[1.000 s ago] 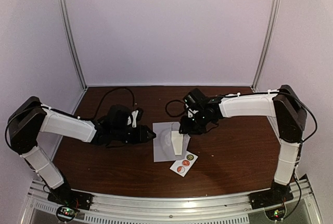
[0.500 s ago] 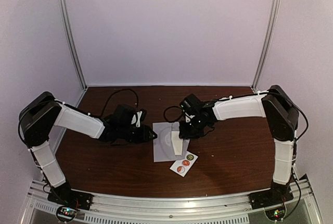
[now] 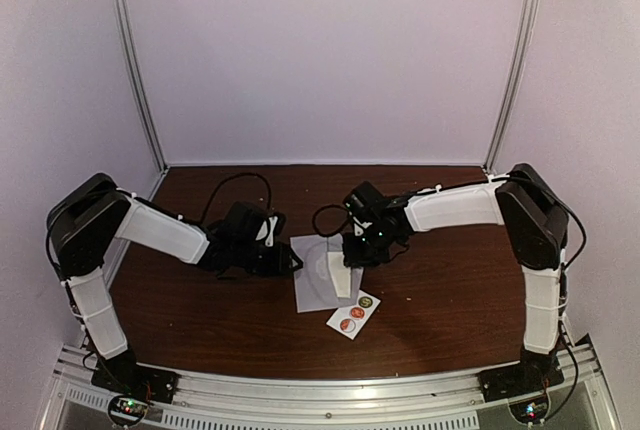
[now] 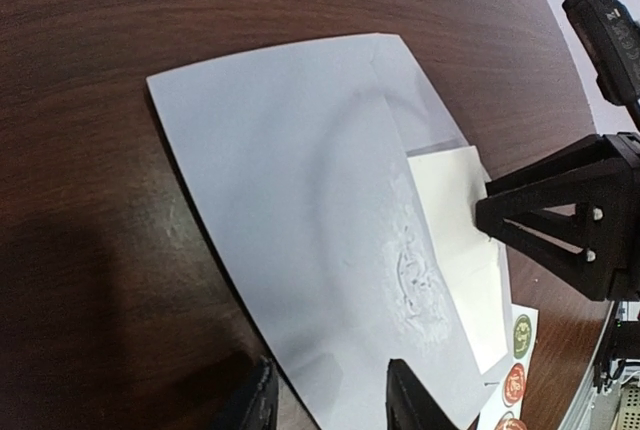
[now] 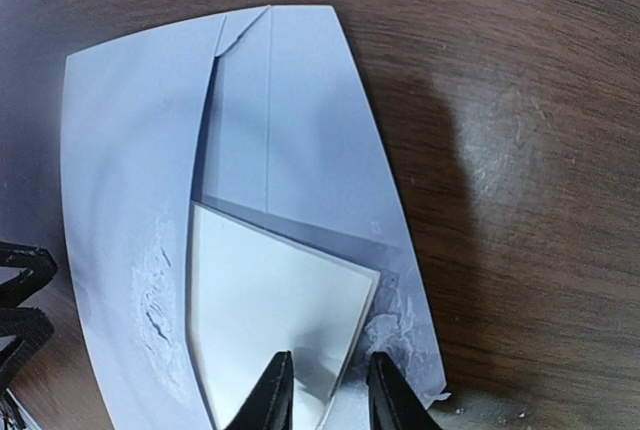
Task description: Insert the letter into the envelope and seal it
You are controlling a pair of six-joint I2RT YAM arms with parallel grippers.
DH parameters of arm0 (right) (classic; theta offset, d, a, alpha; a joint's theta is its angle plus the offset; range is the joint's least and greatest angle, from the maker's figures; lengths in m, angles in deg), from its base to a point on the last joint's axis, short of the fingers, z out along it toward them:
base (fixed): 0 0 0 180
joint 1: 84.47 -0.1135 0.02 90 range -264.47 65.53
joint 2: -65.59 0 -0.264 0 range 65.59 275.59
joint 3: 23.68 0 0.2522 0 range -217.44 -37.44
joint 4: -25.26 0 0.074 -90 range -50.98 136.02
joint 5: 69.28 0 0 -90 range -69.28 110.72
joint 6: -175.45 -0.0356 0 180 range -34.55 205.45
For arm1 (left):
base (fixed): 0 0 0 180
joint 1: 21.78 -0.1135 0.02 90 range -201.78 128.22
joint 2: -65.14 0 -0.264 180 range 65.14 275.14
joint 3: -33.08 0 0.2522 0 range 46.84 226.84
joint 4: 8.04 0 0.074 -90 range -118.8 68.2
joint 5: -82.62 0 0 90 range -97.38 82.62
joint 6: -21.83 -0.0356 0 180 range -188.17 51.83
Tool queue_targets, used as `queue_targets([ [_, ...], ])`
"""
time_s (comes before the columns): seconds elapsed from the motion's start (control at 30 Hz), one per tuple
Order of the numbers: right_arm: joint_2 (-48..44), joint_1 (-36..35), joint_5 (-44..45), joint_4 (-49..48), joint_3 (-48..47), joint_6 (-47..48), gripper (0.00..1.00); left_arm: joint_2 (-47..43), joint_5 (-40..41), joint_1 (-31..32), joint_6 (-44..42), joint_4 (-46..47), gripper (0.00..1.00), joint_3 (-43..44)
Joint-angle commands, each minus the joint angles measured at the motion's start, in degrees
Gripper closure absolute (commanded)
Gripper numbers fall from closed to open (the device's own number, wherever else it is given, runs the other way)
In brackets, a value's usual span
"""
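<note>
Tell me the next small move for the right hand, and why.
Probably slide the letter deeper into the envelope: much of it sticks out, the right hand straddles its outer edge, and the left hand brackets the envelope's edge.

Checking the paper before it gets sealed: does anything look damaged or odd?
Yes. The envelope has a torn white patch beside its opening, where the surface looks peeled away; a second rough patch shows near the corner of the letter.

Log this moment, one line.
pale grey paper envelope: unsealed; white paper letter: partly inside; right gripper: astride letter; left gripper: astride envelope edge
</note>
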Motion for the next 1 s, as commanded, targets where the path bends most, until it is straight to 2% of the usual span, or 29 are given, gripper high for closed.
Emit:
queue_targets([
  [0.0, 1.3, -0.4, -0.2, -1.4, -1.3, 0.0, 0.75, 1.8, 1.2, -0.4, -1.5, 0.5, 0.63, 1.5],
  [0.33, 1.9, -0.7, -1.6, -2.8, -1.7, -0.1, 0.76, 3.2, 0.5, -0.3, -1.1, 1.8, 0.64, 1.4],
  [0.67, 3.7, -1.4, -2.3, -3.3, -3.1, 0.0, 0.84, 3.7, 0.1, -0.4, -0.8, 2.2, 0.64, 1.5],
  [0.97, 5.3, -2.4, -3.9, -3.9, -5.1, 0.5, 0.84, 4.0, -0.3, -0.4, -0.7, 2.6, 0.65, 1.6],
])
